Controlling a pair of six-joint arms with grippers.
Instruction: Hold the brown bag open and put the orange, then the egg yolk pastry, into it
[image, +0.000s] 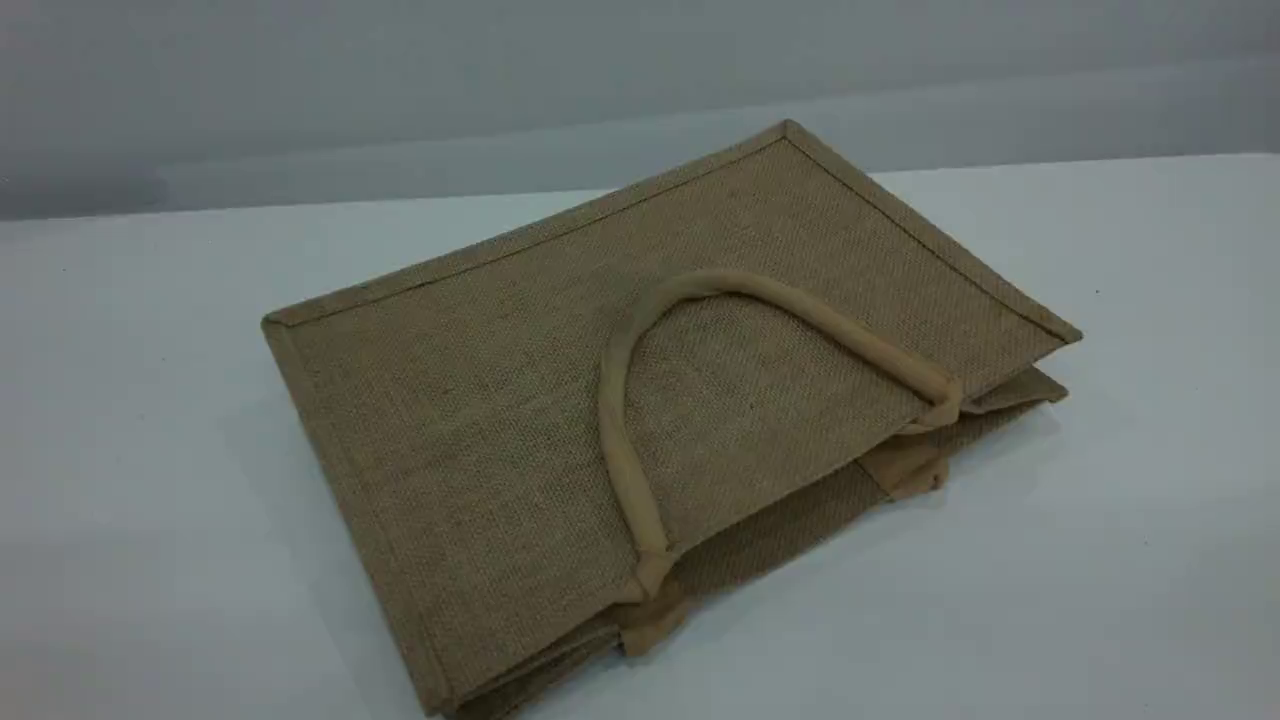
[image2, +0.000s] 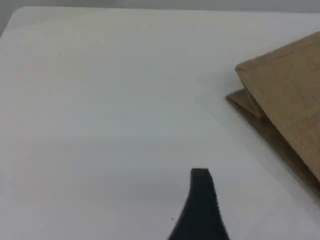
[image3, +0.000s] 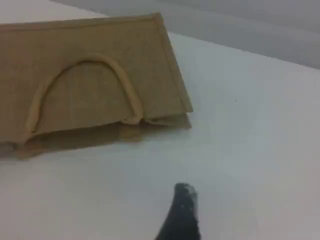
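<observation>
The brown bag (image: 480, 430) lies flat on its side on the white table (image: 150, 450), roughly in the middle of the scene view, its mouth turned toward the lower right edge and only slightly parted. One beige loop handle (image: 740, 285) rests folded back on the upper panel; the ends of a second handle (image: 905, 470) peek out from under the mouth. A grey wall (image: 400, 90) runs behind the table. In the left wrist view a corner of the bag (image2: 285, 85) shows at the right, well apart from the left gripper (image2: 200, 210), of which one dark fingertip is visible over bare table. The right gripper (image3: 181, 215) hangs well away from the bag's mouth (image3: 100, 125), touching nothing. Both grippers have their jaws closed and hold nothing.
</observation>
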